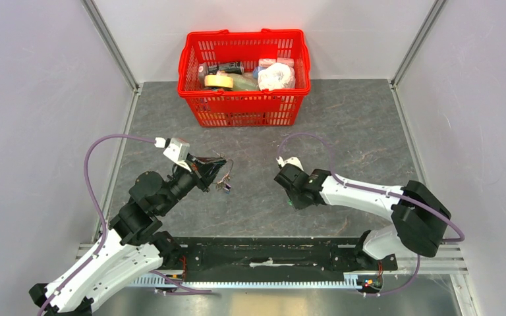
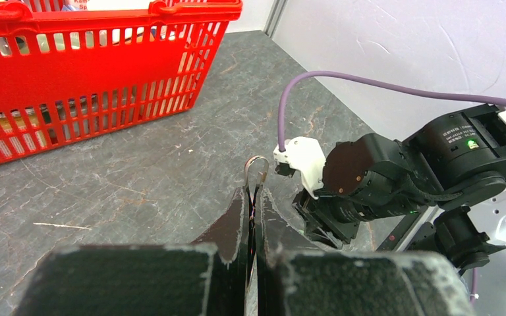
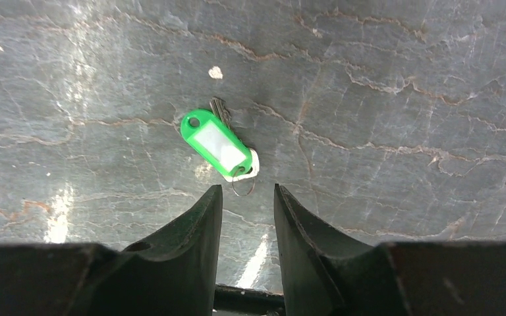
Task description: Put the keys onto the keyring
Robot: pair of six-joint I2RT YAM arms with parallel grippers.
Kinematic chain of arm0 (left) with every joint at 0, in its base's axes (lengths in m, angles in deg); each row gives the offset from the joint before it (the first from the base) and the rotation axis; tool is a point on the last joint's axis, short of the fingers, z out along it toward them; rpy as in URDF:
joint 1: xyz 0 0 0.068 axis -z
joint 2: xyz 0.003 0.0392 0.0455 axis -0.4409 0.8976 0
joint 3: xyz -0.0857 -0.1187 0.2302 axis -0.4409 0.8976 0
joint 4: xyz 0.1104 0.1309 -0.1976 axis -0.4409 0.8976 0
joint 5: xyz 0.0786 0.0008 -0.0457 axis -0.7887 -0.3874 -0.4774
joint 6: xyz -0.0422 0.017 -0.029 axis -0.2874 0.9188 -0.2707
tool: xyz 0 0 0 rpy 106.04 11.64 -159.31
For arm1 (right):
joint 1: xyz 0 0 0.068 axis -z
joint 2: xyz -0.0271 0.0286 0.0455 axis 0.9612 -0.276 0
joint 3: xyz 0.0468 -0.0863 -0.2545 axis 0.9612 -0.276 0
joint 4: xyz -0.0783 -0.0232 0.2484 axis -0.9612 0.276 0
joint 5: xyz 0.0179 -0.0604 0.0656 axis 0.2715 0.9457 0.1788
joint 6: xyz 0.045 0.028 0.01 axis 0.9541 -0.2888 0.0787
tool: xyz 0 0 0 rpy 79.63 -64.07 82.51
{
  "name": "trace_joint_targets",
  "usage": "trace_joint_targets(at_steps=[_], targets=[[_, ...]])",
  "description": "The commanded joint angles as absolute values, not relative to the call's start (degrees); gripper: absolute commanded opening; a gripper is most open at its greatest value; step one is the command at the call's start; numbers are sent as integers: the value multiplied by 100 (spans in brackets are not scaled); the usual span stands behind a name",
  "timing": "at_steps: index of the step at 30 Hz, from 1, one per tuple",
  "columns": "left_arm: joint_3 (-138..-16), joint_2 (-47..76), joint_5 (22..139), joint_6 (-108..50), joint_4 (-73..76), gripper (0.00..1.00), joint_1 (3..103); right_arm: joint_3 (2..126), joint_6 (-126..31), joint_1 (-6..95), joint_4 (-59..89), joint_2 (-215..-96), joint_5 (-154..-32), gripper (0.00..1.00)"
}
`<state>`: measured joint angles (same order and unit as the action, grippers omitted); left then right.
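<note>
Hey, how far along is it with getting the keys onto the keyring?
Done: the left gripper is shut on the keyring, held up off the table. In hand: the right gripper is open above the green-tagged key, which lies on the table, ungripped. Left: grasp it and thread it on. The blue key isn't clearly visible.

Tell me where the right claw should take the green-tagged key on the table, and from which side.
Grip the green tag across its narrow width, coming down from above with the right claw turned to straddle its long edges. It lies flat and slanted on the table; the metal blade behind it looks too thin to pinch.
</note>
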<state>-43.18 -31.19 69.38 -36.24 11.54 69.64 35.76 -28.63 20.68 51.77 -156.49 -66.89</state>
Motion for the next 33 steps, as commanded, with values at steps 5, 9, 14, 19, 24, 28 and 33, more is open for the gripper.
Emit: trace_joint_targets(at_steps=[5,9,14,19,24,28,33], targets=[[-4342,-3158,6979,-3781,938,2,6958,3992,-2783,2028,5200,-15965,-6765,41],[-4345,-3167,6971,-3782,948,2,6958,4019,-2753,2030,5200,-16112,-6770,39],[-4346,-3159,6970,-3781,948,2,6958,4048,-2721,2028,5205,-16223,-6839,37],[-4342,-3156,6955,-3774,947,2,6956,4047,-2677,2026,5252,-16353,-6867,34],[-4348,-3151,6952,-3769,957,2,6953,4046,-2573,2028,5354,-16395,-6761,28],[-4351,-3144,6947,-3771,966,2,6958,4012,-2440,2028,5438,-16311,-6561,3],[-4351,-3138,6961,-3769,968,2,6958,4045,-2306,2028,5406,-15898,-6459,0]])
